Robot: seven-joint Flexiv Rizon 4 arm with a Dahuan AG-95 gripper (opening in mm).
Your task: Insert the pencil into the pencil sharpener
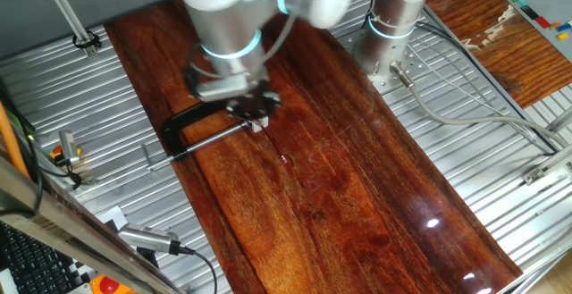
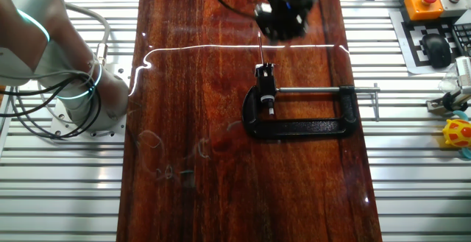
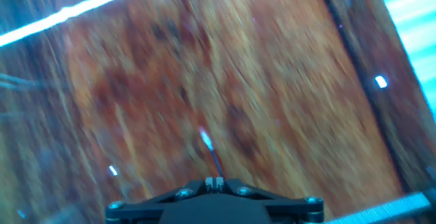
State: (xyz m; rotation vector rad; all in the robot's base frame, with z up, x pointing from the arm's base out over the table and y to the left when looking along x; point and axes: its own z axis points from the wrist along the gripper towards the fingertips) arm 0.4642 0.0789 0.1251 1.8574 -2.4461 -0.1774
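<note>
The robot arm's black two-finger pincer [image 2: 283, 21] hangs above the glossy reddish-brown wooden counter [image 2: 221, 161], which lies on a ribbed metal base. The pincer is closed and empty; in the other fixed view a thin dark pencil projects from the sharpener and points away from the clamp. In the hand view the picture is motion-blurred, and the pencil [image 3: 211, 152] shows as a thin line extending from beyond the fingers, ending in a pale tip over bare wood.

A black C-shaped metal clamp [image 2: 302, 128] with a steel screw rod [image 2: 320, 90] lies flat on the counter. At the open end of the clamp, where the rod ends, sits the small white boxy pencil sharpener [image 2: 265, 71]. The pencil is in the sharpener, its pale tip pointing away from it. In one fixed view the pincer [image 1: 250, 106] covers that end of the clamp [image 1: 192, 133].
</note>
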